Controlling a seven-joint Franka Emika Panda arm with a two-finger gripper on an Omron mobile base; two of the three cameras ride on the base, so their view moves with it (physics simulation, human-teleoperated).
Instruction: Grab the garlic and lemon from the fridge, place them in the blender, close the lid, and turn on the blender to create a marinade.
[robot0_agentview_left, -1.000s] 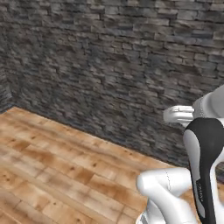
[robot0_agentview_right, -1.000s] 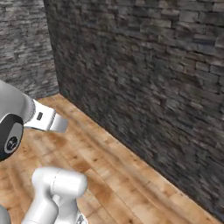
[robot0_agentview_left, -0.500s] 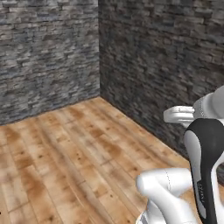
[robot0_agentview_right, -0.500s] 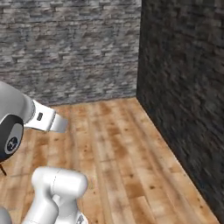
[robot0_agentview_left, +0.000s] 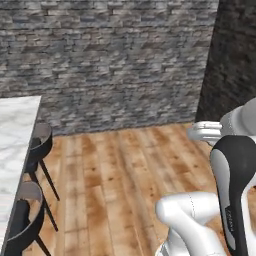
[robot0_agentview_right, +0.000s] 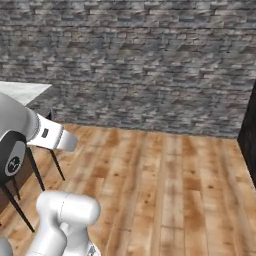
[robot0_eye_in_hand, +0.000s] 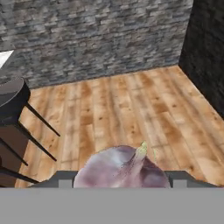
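Note:
The garlic (robot0_eye_in_hand: 124, 168), a pale pinkish-purple bulb with a pointed tip, sits at the bottom of the hand view. My gripper (robot0_eye_in_hand: 120, 181) is shut on it, with a dark fingertip (robot0_eye_in_hand: 61, 179) showing on either side of the bulb. The bulb hangs above a wooden floor (robot0_eye_in_hand: 131, 109). The lemon, the fridge, the blender and the lid are out of view.
A white marble counter (robot0_agentview_left: 15, 130) runs along the left, with two dark bar stools (robot0_agentview_left: 37, 142) (robot0_agentview_left: 25, 220) beside it. One stool (robot0_eye_in_hand: 11, 103) also stands at the left of the hand view. A grey stone wall (robot0_agentview_left: 115, 60) closes the back, and a darker wall (robot0_agentview_left: 235, 55) the right.
The whole picture has swung: the base is turning. The wall corner has slid to the right, and the counter and stools have come into view on the left.

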